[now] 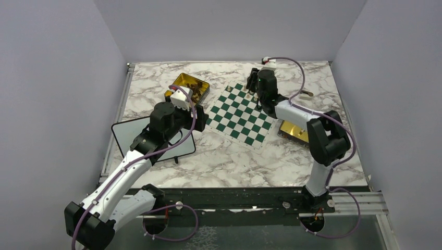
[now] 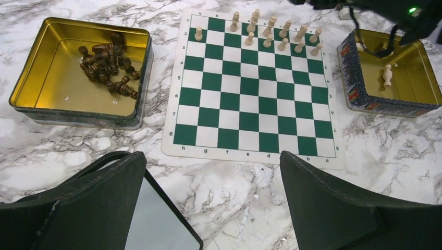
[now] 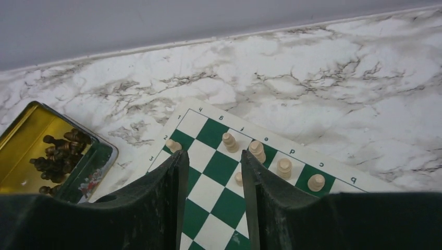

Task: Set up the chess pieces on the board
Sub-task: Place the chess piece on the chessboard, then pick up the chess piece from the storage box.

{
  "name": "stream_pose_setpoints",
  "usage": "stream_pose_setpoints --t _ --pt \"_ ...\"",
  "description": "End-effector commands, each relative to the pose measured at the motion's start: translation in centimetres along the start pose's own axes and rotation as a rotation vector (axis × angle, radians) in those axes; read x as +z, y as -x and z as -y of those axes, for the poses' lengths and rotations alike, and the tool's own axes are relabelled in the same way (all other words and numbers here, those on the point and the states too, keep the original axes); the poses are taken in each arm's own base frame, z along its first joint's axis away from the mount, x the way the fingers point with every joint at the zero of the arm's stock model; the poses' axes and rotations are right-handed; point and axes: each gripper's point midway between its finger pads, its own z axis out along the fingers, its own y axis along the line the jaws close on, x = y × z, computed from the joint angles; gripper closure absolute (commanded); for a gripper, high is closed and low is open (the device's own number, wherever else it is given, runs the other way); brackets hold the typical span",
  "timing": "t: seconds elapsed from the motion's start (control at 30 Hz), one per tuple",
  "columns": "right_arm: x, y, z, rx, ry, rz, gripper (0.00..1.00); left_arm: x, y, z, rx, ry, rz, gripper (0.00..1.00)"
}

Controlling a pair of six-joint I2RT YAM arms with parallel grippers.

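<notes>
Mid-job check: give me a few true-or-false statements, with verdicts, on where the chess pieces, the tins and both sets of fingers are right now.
1. The dark pieces all lie in a gold tin, none on the board. True.
2. The second tin is empty. False: it holds pale pieces.
3. Pale pieces stand at both ends of the board. False: they stand only at one end, the far one in the left wrist view.
4. The left fingers are spread wide with nothing between them. True.
5. The right fingers hang over the whiteboard. False: they hang over the board's end where the pale pieces stand.
</notes>
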Motion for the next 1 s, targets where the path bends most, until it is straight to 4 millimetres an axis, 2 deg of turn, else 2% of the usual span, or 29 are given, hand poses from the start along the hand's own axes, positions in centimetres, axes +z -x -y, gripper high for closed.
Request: stream_pose_setpoints --t 0.0,0.13,0.33,0.5,0.8,0.9,0.97 --pt "-3.0 1.1 1.8 -0.012 -0.038 -0.063 0.54 -0.2 1.5 0.2 -0.024 0.004 0.028 0.01" --pt "-5.6 1.8 4.4 0.054 -0.086 -0.133 0.55 0.1 1.6 1.8 -0.023 -0.081 -0.003 0.01" --pt "-9.6 1.7 10.4 0.135 -0.187 -0.232 0.56 0.2 2.9 4.2 -0.046 -0.202 -0.005 0.08" --pt "-12.7 0.6 15.6 0.178 -0.322 -0.272 0.56 0.6 2.1 4.6 -0.039 -0.228 -0.036 0.12" --pt "-15.5 -4.1 23.4 0.279 -0.607 -0.329 0.58 -0.1 0.6 3.5 0.012 -0.196 -0.002 0.13" --pt "-16.0 -5.6 25.2 0.282 -0.674 -0.345 0.60 -0.6 0.5 3.2 0.023 -0.186 0.025 0.13" --pt "-16.1 -6.4 25.7 0.272 -0.694 -0.358 0.60 -0.8 0.3 2.8 0.028 -0.168 0.037 0.14"
